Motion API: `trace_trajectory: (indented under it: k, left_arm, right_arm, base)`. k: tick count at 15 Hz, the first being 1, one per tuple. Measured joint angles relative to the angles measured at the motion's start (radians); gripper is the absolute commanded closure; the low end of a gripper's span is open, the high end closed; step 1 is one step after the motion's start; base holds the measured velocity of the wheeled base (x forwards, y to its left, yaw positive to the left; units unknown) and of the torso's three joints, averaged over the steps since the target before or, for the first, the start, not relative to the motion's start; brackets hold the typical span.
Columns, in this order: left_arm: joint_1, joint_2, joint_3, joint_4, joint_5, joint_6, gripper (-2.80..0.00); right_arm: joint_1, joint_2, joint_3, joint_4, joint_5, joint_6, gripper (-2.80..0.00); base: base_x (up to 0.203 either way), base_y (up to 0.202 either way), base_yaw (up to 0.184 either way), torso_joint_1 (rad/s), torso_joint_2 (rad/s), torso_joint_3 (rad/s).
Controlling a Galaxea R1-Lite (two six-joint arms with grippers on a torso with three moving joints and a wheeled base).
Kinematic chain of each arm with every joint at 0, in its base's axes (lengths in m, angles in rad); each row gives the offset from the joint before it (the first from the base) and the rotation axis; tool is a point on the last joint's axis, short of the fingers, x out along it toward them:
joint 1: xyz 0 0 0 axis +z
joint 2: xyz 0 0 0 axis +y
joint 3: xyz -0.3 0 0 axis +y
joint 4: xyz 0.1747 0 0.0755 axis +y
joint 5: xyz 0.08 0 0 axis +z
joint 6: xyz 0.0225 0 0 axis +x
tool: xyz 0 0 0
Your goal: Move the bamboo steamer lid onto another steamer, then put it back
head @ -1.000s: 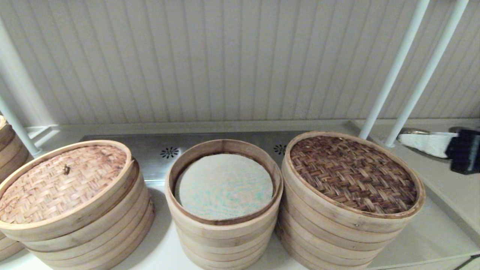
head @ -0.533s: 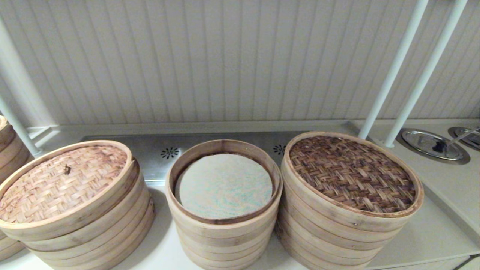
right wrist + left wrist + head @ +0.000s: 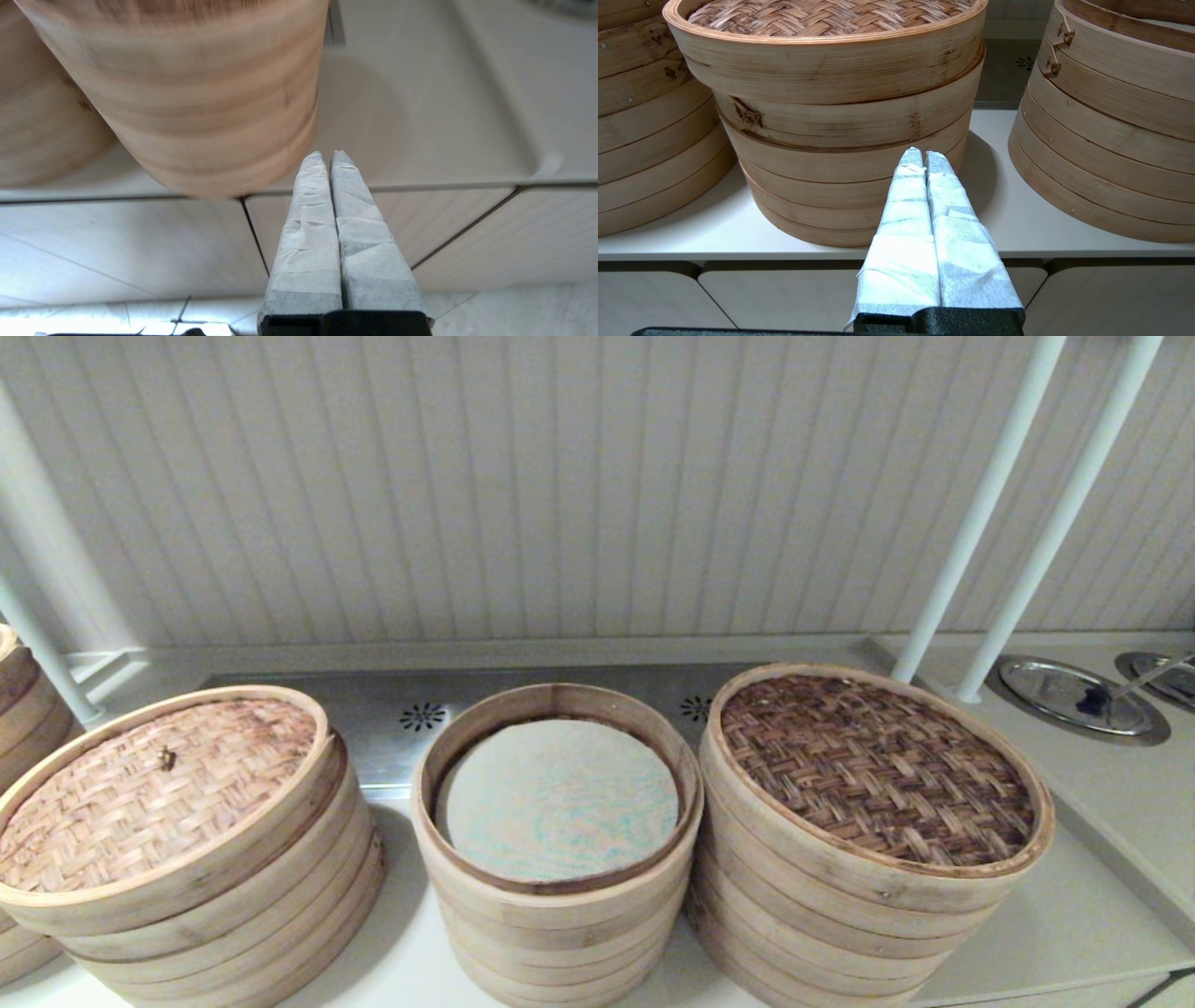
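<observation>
The bamboo steamer lid, dark brown weave in a pale rim, lies flat on the wide right stack. The other steamer, the narrow middle stack, stands uncovered and shows its whitish, blue-green flecked liner. Neither gripper appears in the head view. My left gripper is shut on nothing, low in front of the counter edge, pointing at the pale-tan-lidded stack. My right gripper is shut and empty, below the counter edge near the foot of the right stack; the lid top is out of that view.
The pale-tan-lidded stack stands at the left, with another stack at the far left edge. Two white poles rise behind the right stack. A round metal dish with a spoon sits at the far right. A steel vent plate lies behind.
My right gripper, seen at the head view's right edge one second ago, has dropped out of that view, uncovering the metal dish. The lid and stacks have not moved.
</observation>
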Motion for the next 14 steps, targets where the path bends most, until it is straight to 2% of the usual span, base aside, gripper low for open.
trace_trajectory:
  k: [3, 5, 8, 14]
  left_arm:
    - [0.0, 0.0, 0.0, 0.0, 0.0, 0.0, 0.0]
    - [0.0, 0.0, 0.0, 0.0, 0.0, 0.0, 0.0]
    - [0.0, 0.0, 0.0, 0.0, 0.0, 0.0, 0.0]
    - [0.0, 0.0, 0.0, 0.0, 0.0, 0.0, 0.0]
  right_arm:
    - [-0.003, -0.022, 0.222, -0.196, -0.004, -0.008, 0.0]
    - [-0.051, -0.034, 0.312, -0.277, -0.009, -0.019, 0.0]
    - [-0.12, -0.083, 0.358, -0.276, 0.028, -0.017, 0.0]
    - [-0.113, -0.265, 0.388, -0.268, 0.126, -0.1, 0.0]
  base:
    - [0.0, 0.0, 0.0, 0.0, 0.0, 0.0]
    - [0.0, 0.0, 0.0, 0.0, 0.0, 0.0]
    - [0.0, 0.0, 0.0, 0.0, 0.0, 0.0]
    - [0.0, 0.0, 0.0, 0.0, 0.0, 0.0]
